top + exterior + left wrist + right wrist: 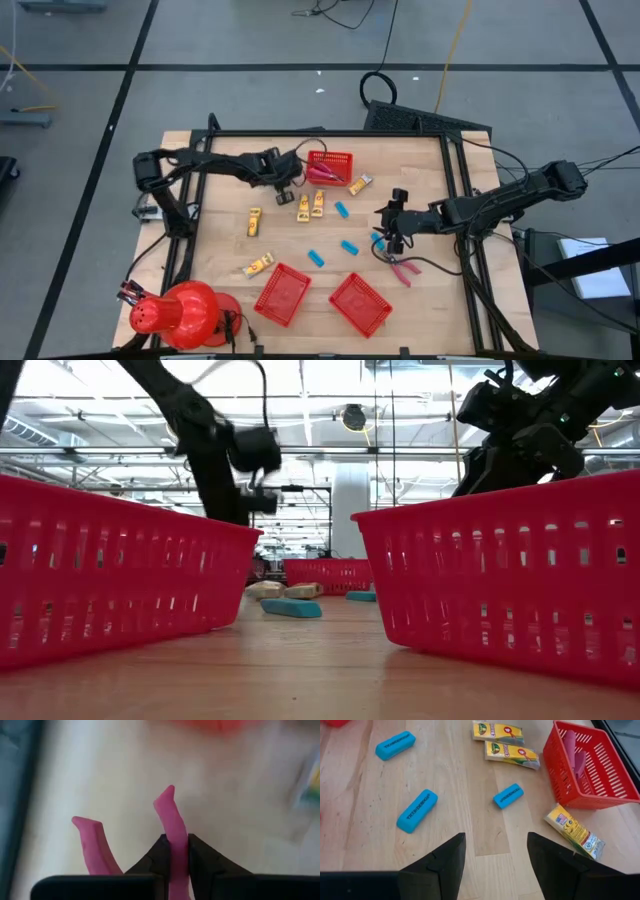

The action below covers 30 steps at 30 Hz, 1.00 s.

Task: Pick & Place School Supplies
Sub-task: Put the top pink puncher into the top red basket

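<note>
While the left pincer [176, 851] is clenching one pink scissors [172, 827] handle just beside the far red basket [336, 160], it should be lifting them level over that rim, with the right pincer [496, 851] hanging released above the blue erasers [417, 810].

Two dark jointed arms [215, 165] trail black cables, with matte black jaws.

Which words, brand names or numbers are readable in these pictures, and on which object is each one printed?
"4": number on the upper yellow crayon box in the right wrist view; its brand lettering is too small to read.
Second yellow crayon box: printed, too small to read.
Third crayon box, beside the red basket: label unreadable.
Three blue erasers: dark lettering, too small to read.
Other views: no readable text.
</note>
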Available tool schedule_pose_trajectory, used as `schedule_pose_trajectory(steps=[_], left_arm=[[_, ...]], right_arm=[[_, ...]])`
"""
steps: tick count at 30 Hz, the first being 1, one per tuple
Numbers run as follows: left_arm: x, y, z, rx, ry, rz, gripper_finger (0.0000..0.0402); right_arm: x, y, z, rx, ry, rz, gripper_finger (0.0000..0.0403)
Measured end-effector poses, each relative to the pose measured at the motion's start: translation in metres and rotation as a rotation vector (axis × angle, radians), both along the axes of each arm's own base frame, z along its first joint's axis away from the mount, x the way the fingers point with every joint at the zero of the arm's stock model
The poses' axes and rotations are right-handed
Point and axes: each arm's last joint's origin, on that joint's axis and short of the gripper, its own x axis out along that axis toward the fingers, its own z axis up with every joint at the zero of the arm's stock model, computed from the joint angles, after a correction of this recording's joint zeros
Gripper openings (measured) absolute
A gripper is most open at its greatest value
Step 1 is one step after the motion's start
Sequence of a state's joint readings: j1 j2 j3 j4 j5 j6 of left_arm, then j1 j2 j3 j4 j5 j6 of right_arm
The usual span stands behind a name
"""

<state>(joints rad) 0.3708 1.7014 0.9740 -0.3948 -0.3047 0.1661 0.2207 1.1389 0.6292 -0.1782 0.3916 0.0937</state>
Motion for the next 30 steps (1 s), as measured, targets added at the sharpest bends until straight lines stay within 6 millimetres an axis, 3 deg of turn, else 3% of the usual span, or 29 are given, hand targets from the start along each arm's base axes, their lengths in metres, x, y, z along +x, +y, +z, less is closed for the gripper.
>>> schedule_pose_trajectory(steps=[4,8,13,15,25,30], left_arm=[[-0.004,-0.008,0.031,0.053,-0.096,-0.039,0.0039],[-0.001,-0.013,0.064,0.047,-0.320,-0.172,0.0039],[0.017,-0.014,0.082,0.042,-0.586,-0.388,0.0039],[0.024,-0.009,0.080,0.054,-0.640,-0.429,0.0039],[0.049,0.029,0.033,-0.006,-0.741,-0.469,0.0039],[0.062,0.036,0.026,-0.021,-0.741,-0.505,0.0039]], right_arm=[[0.001,0.000,0.001,0.006,-0.020,0.002,0.0203],[0.003,0.001,0.003,0.010,-0.037,0.003,0.0203],[0.003,0.001,0.003,0.010,-0.044,0.004,0.0203],[0.003,0.001,0.003,0.012,-0.046,0.003,0.0203],[0.003,0.003,0.003,0.011,-0.045,0.014,0.0203],[0.003,0.003,0.003,0.006,-0.044,0.018,0.0203]])
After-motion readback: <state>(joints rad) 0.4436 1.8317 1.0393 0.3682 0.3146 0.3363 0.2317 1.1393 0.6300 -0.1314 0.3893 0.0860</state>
